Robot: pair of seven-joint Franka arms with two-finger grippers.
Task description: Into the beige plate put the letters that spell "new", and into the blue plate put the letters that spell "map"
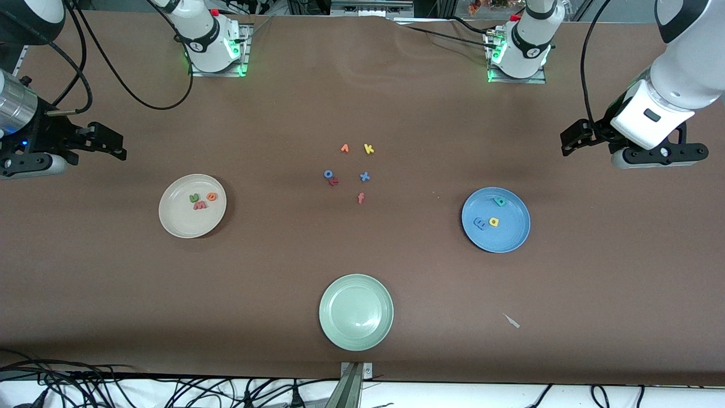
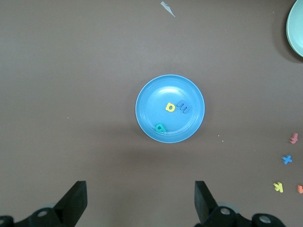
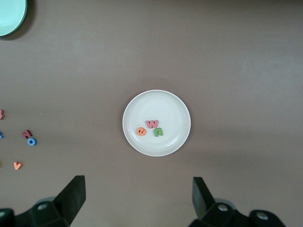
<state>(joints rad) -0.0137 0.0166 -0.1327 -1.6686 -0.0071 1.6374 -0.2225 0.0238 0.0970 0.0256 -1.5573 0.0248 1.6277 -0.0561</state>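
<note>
I see a pale green plate (image 1: pixel 356 312); farther from the camera lie loose letters, the yellow k (image 1: pixel 369 149) among them.

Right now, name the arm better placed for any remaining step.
Neither: the n, e, w lie in the beige plate; m, a, p in the blue plate. Left gripper and right gripper wait open.

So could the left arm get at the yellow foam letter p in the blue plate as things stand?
Probably yes. The left gripper hangs with open jaws above the round mid-blue plate, and nothing covers the yellow foam letter p. The blue foam m lies close beside it, so a pinch might nudge that one.
</note>
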